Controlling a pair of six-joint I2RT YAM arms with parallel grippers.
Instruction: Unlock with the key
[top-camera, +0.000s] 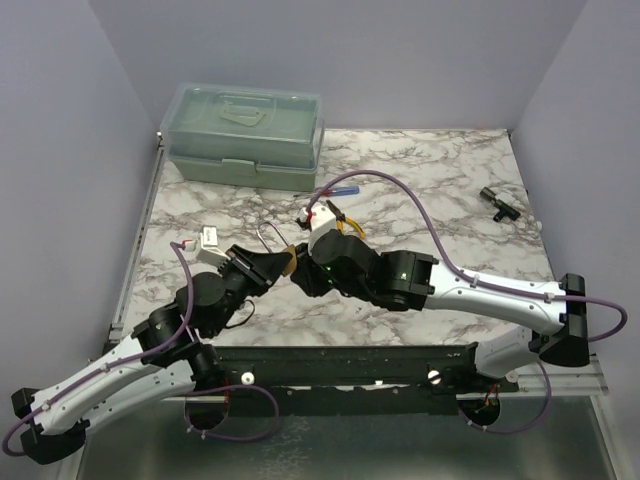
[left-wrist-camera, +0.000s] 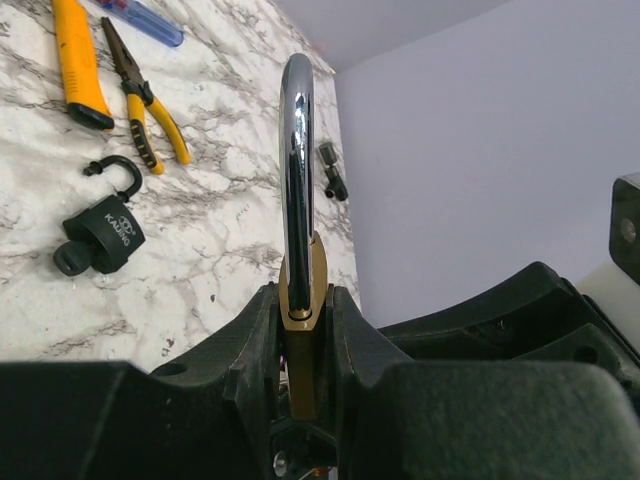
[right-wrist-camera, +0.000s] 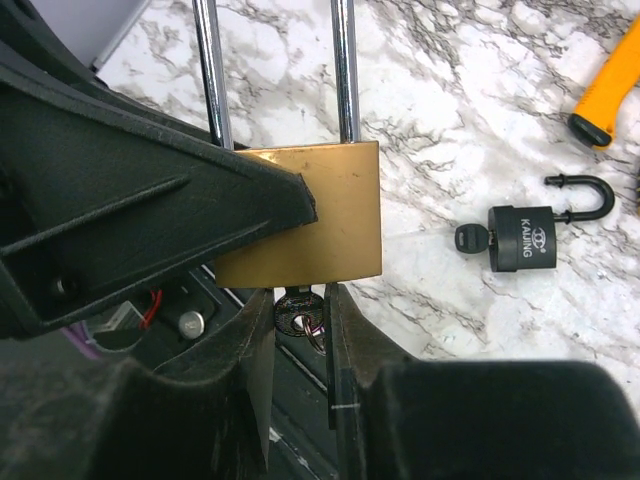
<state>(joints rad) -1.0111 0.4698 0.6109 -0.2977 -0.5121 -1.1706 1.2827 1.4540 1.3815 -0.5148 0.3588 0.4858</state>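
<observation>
The brass padlock (right-wrist-camera: 320, 215) hangs above the near middle of the marble table (top-camera: 440, 170), its body clamped in the jaws of the left gripper (left-wrist-camera: 303, 305), shackle pointing away. The key (right-wrist-camera: 296, 312) sits in its underside, pinched tight by the right gripper (right-wrist-camera: 300, 335). The turn should go best as a pure wrist roll about the key's axis, with the left arm bracing and no sideways pull. On the table beyond lie a black Kaijing padlock (right-wrist-camera: 525, 238), yellow-handled pliers (left-wrist-camera: 150, 110) and, at the far left, a green toolbox (top-camera: 245, 135); none looks to block the turn
</observation>
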